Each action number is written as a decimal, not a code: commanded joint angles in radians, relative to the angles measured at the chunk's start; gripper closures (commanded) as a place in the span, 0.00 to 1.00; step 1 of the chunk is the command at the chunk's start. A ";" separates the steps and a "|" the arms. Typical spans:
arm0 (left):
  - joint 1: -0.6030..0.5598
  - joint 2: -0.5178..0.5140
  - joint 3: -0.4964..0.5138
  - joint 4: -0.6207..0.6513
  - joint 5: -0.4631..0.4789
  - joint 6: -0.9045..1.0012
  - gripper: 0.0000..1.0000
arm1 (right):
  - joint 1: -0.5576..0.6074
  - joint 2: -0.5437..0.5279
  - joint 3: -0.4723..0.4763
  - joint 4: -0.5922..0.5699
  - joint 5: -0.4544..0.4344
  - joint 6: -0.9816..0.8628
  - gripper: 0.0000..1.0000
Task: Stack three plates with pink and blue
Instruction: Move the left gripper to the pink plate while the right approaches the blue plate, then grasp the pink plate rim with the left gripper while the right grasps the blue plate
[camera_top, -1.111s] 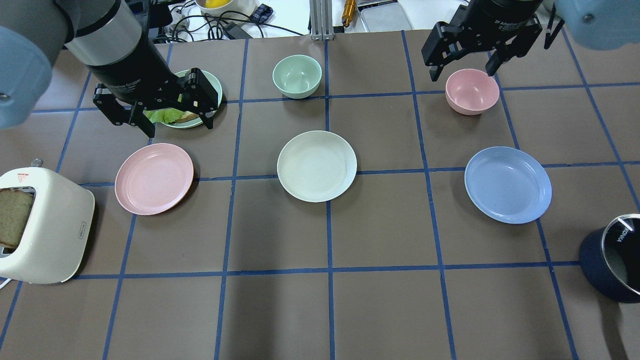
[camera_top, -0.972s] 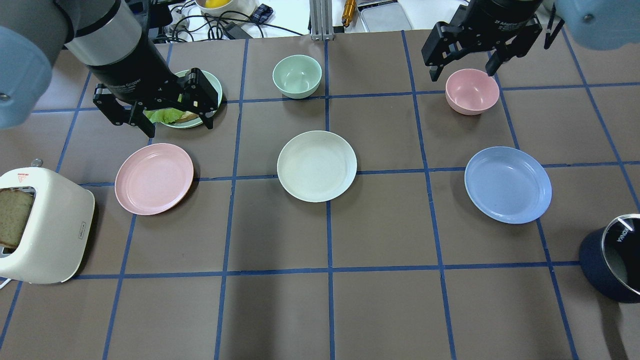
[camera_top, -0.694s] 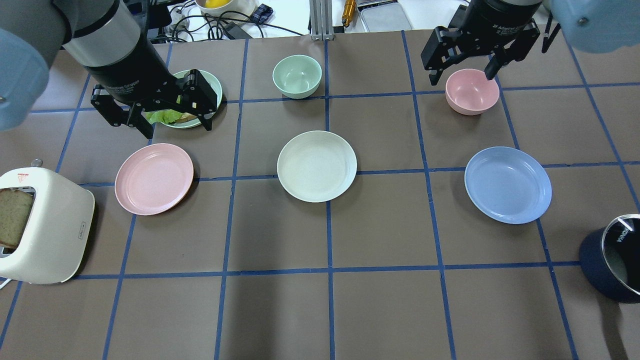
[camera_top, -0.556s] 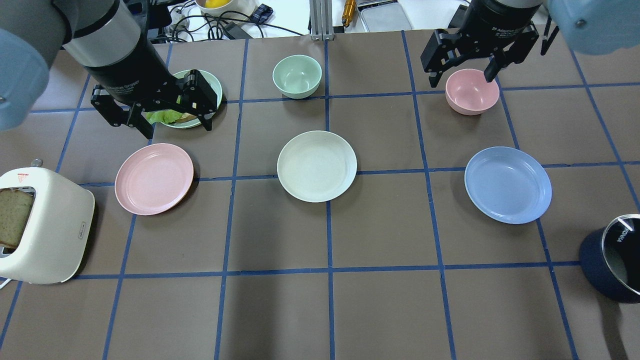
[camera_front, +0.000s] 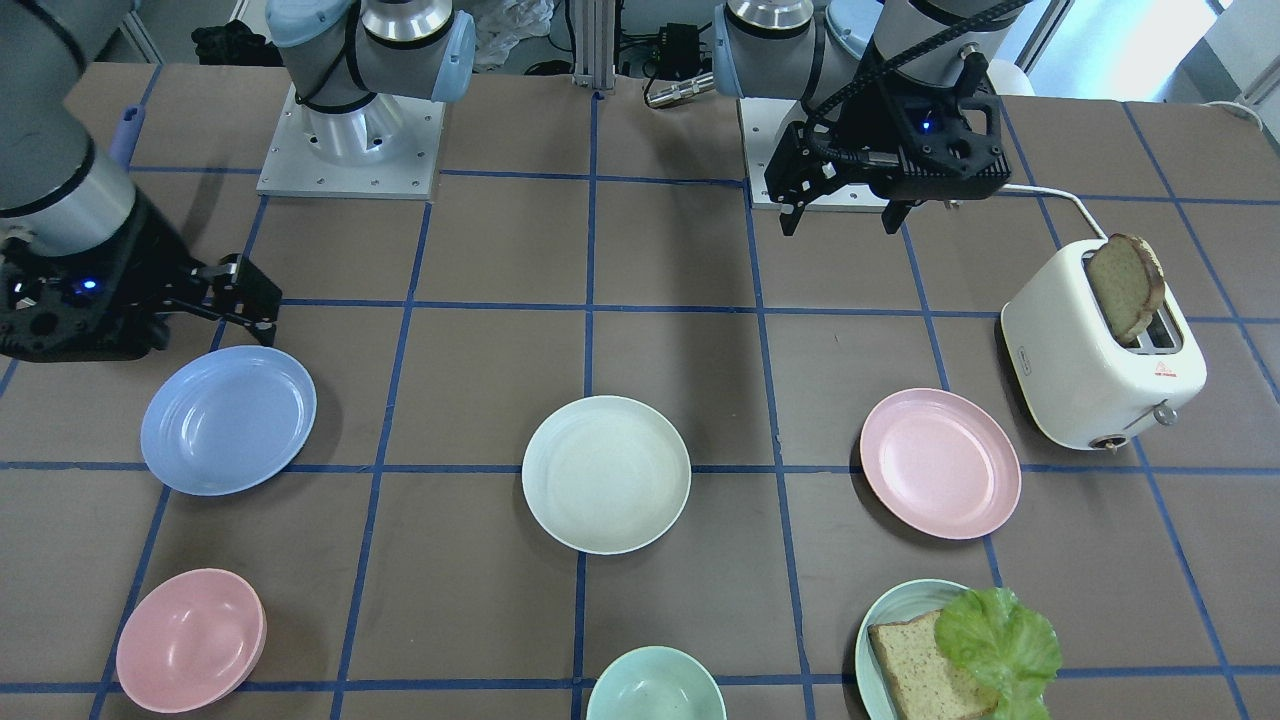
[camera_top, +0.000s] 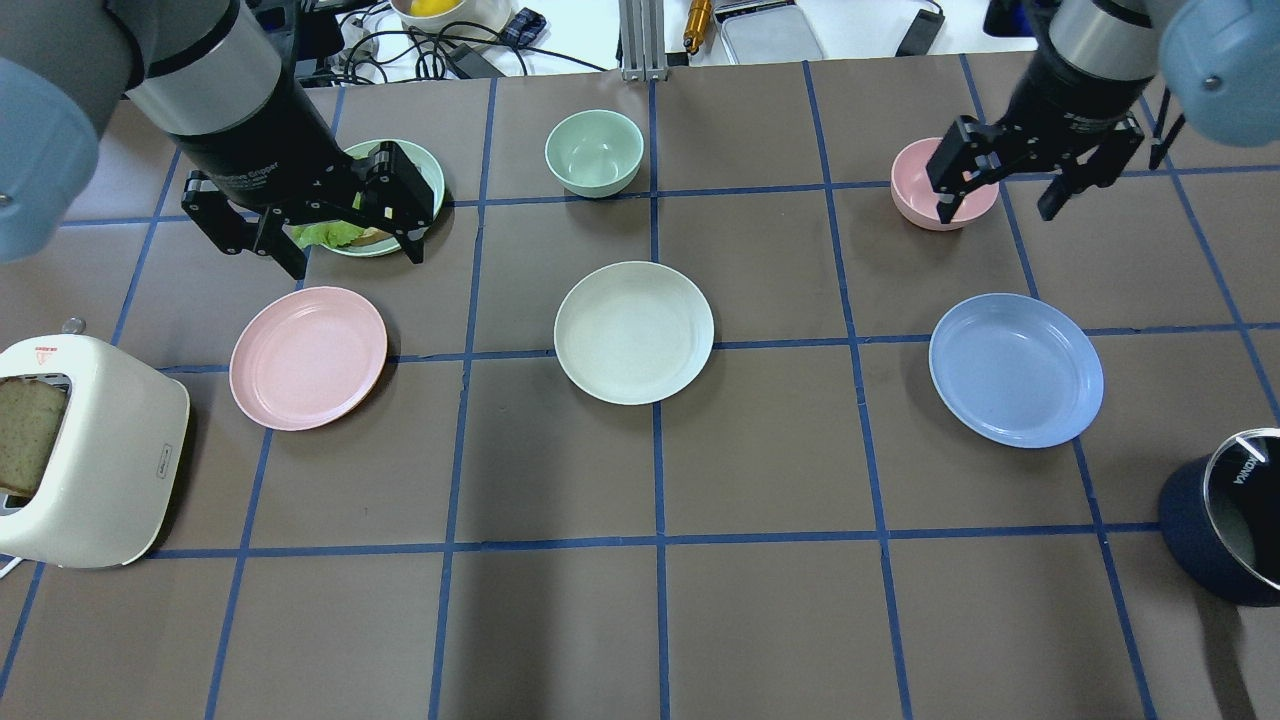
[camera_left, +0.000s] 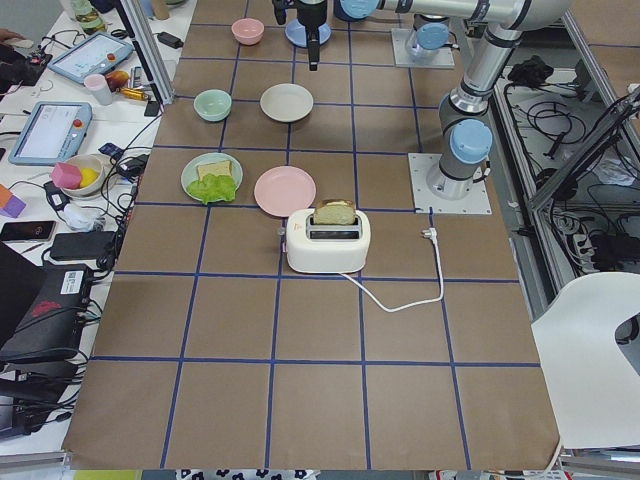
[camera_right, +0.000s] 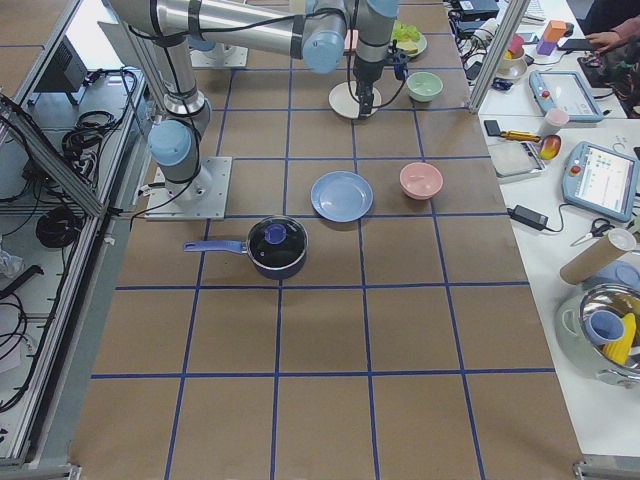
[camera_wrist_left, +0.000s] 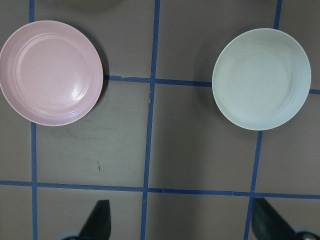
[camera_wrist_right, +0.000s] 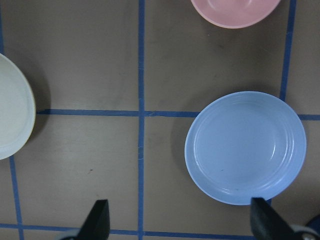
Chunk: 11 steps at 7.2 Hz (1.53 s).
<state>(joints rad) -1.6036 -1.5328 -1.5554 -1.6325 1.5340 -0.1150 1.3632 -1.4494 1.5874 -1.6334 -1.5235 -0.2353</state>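
Three plates lie apart in a row on the brown table: the pink plate (camera_top: 308, 357) at the left, the cream-white plate (camera_top: 634, 332) in the middle, the blue plate (camera_top: 1016, 369) at the right. My left gripper (camera_top: 357, 258) is open and empty, high above the table in front of the gap between the pink and cream plates. Its wrist view shows the pink plate (camera_wrist_left: 51, 72) and the cream plate (camera_wrist_left: 258, 78). My right gripper (camera_top: 997, 213) is open and empty, above the table near the blue plate's front left edge. Its wrist view shows the blue plate (camera_wrist_right: 245, 147).
A white toaster (camera_top: 90, 450) with a bread slice stands at the left edge. A teal plate (camera_top: 428, 165) with bread and lettuce lies behind the pink plate. A mint bowl (camera_top: 594, 152) and a pink bowl (camera_top: 925, 190) stand at the back. A dark pot (camera_top: 1225, 530) stands at the right edge.
My right gripper has moved right and down, toward the blue plate. My left gripper has barely shifted. The plates have not moved.
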 joint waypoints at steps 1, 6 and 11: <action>0.010 -0.019 -0.002 0.000 0.026 0.044 0.00 | -0.183 0.056 0.057 -0.022 -0.012 -0.235 0.00; 0.143 -0.257 -0.329 0.584 0.109 0.283 0.00 | -0.351 0.243 0.258 -0.430 -0.066 -0.418 0.00; 0.162 -0.401 -0.407 0.778 0.124 0.322 0.38 | -0.351 0.267 0.290 -0.464 -0.049 -0.401 0.54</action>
<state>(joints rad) -1.4426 -1.9117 -1.9572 -0.8619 1.6562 0.2018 1.0112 -1.1829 1.8745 -2.0994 -1.5791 -0.6442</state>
